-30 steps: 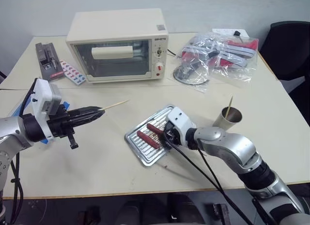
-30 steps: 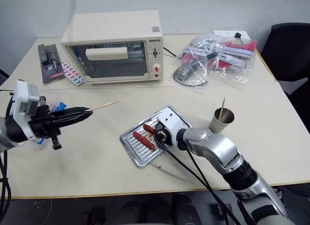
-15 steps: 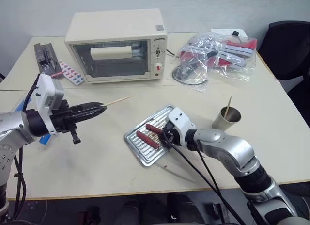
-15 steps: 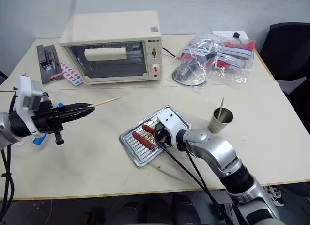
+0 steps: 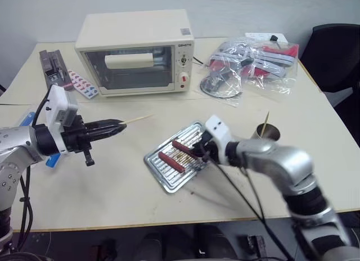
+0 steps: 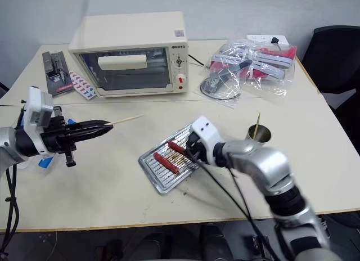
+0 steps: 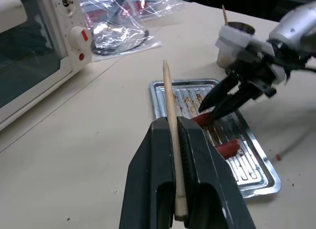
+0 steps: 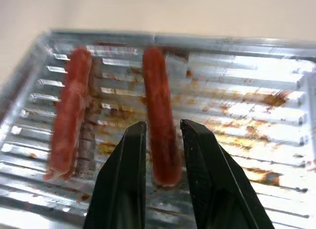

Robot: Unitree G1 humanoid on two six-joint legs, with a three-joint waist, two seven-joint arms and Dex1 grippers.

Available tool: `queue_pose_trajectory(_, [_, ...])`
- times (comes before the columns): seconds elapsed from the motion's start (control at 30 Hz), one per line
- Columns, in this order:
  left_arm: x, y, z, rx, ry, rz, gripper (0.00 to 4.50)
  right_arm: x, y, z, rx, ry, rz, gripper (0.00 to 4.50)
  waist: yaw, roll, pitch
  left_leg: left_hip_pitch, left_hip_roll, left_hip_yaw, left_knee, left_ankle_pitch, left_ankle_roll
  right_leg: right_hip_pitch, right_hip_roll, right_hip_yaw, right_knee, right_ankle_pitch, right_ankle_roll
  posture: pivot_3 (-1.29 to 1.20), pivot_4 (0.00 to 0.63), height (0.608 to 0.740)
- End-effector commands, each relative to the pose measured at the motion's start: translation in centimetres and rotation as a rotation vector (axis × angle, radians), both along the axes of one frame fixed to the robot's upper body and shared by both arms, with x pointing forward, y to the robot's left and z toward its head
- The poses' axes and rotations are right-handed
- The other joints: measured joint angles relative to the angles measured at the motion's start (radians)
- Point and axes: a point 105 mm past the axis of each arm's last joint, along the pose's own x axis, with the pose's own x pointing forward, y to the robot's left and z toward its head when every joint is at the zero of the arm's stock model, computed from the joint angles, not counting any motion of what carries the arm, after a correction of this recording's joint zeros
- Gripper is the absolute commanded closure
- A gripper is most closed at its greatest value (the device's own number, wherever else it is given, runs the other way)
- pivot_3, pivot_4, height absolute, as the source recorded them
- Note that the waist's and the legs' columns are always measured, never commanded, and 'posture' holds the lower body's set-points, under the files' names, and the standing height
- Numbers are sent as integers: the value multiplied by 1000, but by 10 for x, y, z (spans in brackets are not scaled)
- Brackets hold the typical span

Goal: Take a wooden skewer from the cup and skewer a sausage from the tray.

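- Left wrist view: the left jaws are clenched on the wooden skewer (image 7: 170, 120). Its sharp tip sticks out over the counter (image 5: 112, 182) and points toward the tray (image 7: 254, 170). The stick is very thin. If it meets the meat at a slant, I think it could slide in the jaws or snap.
- Two sausages lie side by side in the tray. They are round and the tray looks greasy, so a push from the tip might roll one away.
- The right jaws are a little apart, one finger on each side of the sausage (image 8: 159, 125), just above it. They do not seem to squeeze it. If they close off the middle, it might slip out or bump the other sausage (image 8: 69, 110).
- The two arms are close, so the sharp tip could poke the right jaws.
- The cup (image 6: 260, 133) stands just beside the right arm and could get knocked over.
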Motion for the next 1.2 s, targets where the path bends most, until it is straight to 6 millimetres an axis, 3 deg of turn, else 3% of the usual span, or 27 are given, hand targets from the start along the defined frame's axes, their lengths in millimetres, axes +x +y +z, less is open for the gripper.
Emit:
queue_pose_trajectory(0.03, [5, 1, 11, 23, -52, -29, 4500, -13, -5, 13, -11, -4, 100, 3389, 0, -1, -1, 0, 0, 0, -1, 0, 0, 0, 0, 0, 0, 0, 0, 0, 150, 740])
queue_pose_trajectory(0.23, [7, 0, 7, 7, -63, -18, 4500, 2, 7, -11, -8, -78, 5, 3389, -12, -2, -1, 0, 1, 2, -2, 0, 0, -2, 1, 2, 4, 0, 0, 0, 150, 740])
queue_pose_trajectory(0.33, [4, -1, 2, 4, -55, -12, 4500, 10, 13, -14, 7, -138, -39, 2880, -9, -2, -1, 0, 1, 2, -1, 0, 0, -2, 1, 2, 4, 0, 0, 0, 150, 740])
queue_pose_trajectory(0.43, [3, -1, 1, 2, -53, -5, 4500, 9, 23, -19, 16, -150, -44, 2048, -3, -2, -1, 0, 0, 2, 0, 0, 0, -2, 1, 2, 3, 0, 0, 0, 150, 740])
queue_pose_trajectory(0.6, [3, 1, 3, 5, -58, 8, 4500, 5, 32, -28, 9, -147, -39, 2048, -2, -2, -2, 0, 0, 1, 0, 0, 0, -1, 0, 2, 3, 0, 0, 0, 150, 740])
queue_pose_trajectory(1.2, [6, 2, 9, 8, -73, 20, 4500, 12, 36, -61, -25, -82, -64, 2048, -4, -2, -2, 0, 0, 1, 0, 0, -1, -1, 1, 1, 4, 0, 0, 0, 150, 740])
